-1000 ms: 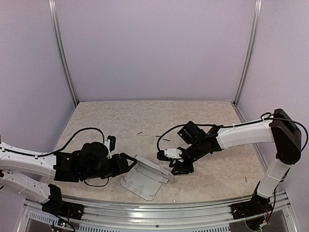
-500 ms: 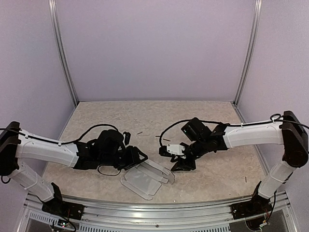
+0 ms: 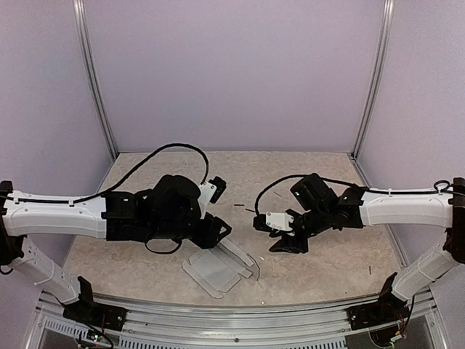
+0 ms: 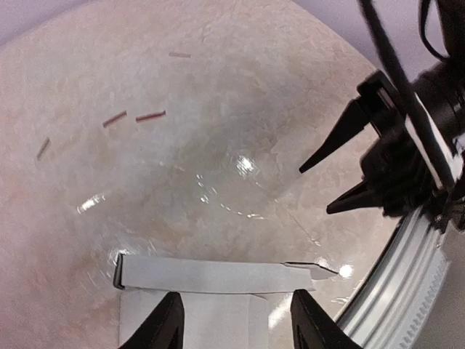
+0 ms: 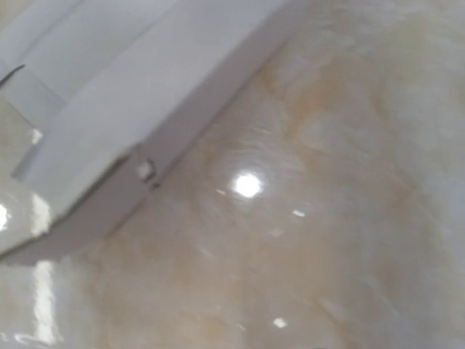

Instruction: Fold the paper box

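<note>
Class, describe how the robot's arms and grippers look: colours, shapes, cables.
The left arm and right arm have white tubular links, black joints. The left gripper and right gripper are black with tapered fingers. A black cable loops above each wrist.

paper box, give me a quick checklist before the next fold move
1. Paper box lying on the table, partly folded, one flap raised: ok.
2. Left gripper jaws open, over the box's far edge: ok.
3. Left fingers touching the card: cannot tell.
4. Right gripper open, empty, apart from the box on the gripper's left: ok.
5. Box gripped by either arm: not ok, neither gripper is closed on it.
6. Small dark scraps lie well away from the box: ok.
</note>
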`<move>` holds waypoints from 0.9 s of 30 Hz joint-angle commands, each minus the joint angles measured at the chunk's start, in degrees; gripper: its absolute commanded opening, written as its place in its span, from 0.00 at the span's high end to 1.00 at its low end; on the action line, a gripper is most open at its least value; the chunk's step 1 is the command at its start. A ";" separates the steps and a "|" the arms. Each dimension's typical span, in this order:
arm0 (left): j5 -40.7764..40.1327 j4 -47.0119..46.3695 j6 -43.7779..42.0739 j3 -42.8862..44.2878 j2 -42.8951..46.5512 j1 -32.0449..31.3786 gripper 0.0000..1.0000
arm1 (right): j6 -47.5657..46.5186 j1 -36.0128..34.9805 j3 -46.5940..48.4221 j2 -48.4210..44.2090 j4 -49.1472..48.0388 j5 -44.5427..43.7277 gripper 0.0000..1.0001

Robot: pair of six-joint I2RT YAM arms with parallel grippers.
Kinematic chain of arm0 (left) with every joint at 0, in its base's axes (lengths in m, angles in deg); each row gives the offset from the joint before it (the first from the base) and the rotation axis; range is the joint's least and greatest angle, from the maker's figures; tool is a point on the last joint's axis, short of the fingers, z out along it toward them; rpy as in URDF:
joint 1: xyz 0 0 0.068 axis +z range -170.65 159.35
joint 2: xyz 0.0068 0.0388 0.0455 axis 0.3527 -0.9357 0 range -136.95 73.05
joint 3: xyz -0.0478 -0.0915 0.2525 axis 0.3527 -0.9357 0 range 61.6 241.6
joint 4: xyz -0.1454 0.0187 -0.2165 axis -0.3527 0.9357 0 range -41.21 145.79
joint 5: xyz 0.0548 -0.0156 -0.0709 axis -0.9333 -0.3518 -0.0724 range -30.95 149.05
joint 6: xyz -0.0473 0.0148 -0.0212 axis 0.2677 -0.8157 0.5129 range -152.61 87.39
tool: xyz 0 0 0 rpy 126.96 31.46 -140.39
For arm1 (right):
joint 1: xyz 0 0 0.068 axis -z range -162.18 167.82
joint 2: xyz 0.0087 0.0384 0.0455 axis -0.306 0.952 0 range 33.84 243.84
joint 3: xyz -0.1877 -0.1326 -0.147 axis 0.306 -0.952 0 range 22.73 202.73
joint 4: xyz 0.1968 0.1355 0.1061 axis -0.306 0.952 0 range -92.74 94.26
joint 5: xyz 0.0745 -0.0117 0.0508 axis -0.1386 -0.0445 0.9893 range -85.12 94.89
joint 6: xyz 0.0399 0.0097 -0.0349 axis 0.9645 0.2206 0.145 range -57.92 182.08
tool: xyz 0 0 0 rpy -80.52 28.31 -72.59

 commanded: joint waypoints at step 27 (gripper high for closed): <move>-27.81 -54.48 -91.50 -27.03 -10.69 -11.58 0.61 | 0.52 10.28 -1.79 -5.83 0.36 4.87 0.56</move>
